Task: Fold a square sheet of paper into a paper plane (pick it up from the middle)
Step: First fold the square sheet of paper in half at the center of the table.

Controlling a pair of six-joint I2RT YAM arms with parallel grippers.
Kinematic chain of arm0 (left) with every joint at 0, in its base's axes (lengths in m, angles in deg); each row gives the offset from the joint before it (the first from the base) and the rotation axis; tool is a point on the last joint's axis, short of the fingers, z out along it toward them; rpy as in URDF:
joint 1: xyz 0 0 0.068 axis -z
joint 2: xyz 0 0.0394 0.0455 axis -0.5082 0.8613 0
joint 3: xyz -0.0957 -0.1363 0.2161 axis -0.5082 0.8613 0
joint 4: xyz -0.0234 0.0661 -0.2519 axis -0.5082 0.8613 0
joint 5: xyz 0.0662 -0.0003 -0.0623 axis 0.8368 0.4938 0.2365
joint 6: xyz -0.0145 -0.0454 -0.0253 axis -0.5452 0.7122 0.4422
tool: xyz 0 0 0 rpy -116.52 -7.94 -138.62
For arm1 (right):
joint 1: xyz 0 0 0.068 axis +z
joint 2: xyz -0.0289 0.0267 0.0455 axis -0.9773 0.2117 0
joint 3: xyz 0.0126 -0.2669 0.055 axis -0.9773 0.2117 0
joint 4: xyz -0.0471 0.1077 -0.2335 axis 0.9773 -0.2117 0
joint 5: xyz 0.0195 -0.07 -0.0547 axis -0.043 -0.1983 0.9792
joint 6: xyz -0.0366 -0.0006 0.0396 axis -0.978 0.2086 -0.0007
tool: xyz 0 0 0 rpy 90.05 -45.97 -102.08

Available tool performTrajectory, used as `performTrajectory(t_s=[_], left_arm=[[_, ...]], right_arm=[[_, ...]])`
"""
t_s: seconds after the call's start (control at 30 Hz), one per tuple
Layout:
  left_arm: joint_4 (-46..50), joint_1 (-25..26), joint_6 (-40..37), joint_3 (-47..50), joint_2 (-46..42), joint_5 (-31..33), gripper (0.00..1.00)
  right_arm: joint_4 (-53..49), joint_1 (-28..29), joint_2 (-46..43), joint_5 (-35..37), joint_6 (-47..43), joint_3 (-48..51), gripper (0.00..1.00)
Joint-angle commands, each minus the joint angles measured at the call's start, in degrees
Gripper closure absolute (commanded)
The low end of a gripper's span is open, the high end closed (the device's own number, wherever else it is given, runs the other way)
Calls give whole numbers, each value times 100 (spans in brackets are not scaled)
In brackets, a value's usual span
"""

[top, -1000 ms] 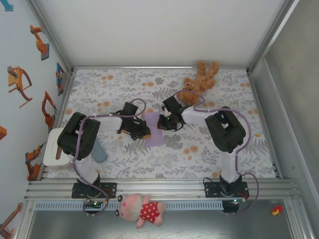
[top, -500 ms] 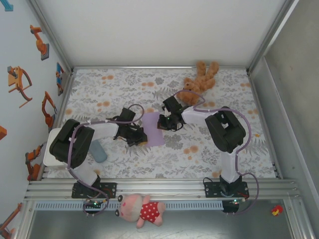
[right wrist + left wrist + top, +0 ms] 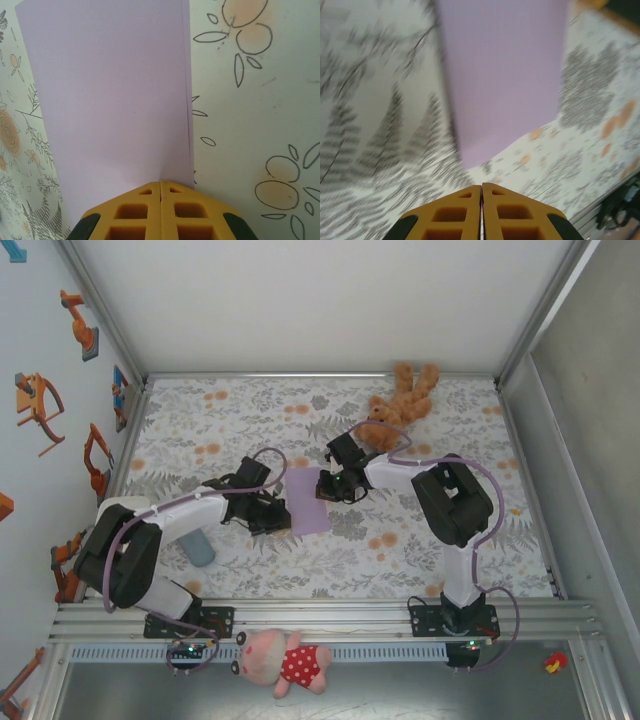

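Over the last second the left arm has sunk and stretched out low across the bench point(image 3: 420, 540), its elbow swinging back toward the left wall, while the left pincer point(image 3: 270, 512) has slid a little nearer along the left edge of the sheet of paper point(image 3: 308, 498). The right pincer point(image 3: 333, 486) has kept its place at the sheet's right edge. The sheet lies flat in the middle of the bench between the two pincers as a narrow oblong, and the right wrist view shows a doubled line along one long side of the paper point(image 3: 110, 85), so it looks already folded in half. I judge the left arm to be running along that fold to press it, or settling for the next crease, while the right arm pins the paper. The left pincer point(image 3: 481, 192) is pressed together with nothing between its tips, and the paper point(image 3: 502, 70) begins just ahead of them; that view is blurred. The right pincer point(image 3: 160, 186) is also pressed together, its tips at the sheet's near edge by one corner, seemingly bearing down on it, not pinching it
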Motion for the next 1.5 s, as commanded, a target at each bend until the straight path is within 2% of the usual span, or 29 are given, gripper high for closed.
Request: performTrajectory(t_s=[0.0, 0.13, 0.47, 0.6, 0.9, 1.07, 1.2, 1.37, 1.47], left_arm=[[-577, -36, 201, -315, 395, -286, 91], [-1032, -18, 360, -362, 905, -667, 91], [-1489, -41, 389, 568, 970, -519, 91], [-1363, -37, 326, 892, 919, -391, 92], [-253, -43, -62, 1000, -228, -151, 92], [-584, -334, 259, 636, -716, -180, 91], [-1134, -574, 610, 257, -324, -317, 90], [-1955, -453, 1230, -270, 805, -796, 91], [-2044, -347, 1334, -459, 1225, -772, 92]], right_arm=[[-1138, 25, 726, 937, 46, 521, 100], [-1138, 20, 706, 930, 56, 531, 100], [-1125, 24, 733, 937, 61, 551, 100], [-1122, 29, 733, 928, 65, 556, 100], [-1128, 24, 708, 976, 65, 546, 100], [-1085, 25, 660, 933, 56, 506, 100], [-1081, 25, 634, 932, 69, 467, 100], [-990, 25, 722, 880, 143, 466, 100], [-1001, 25, 714, 955, 145, 501, 100]])
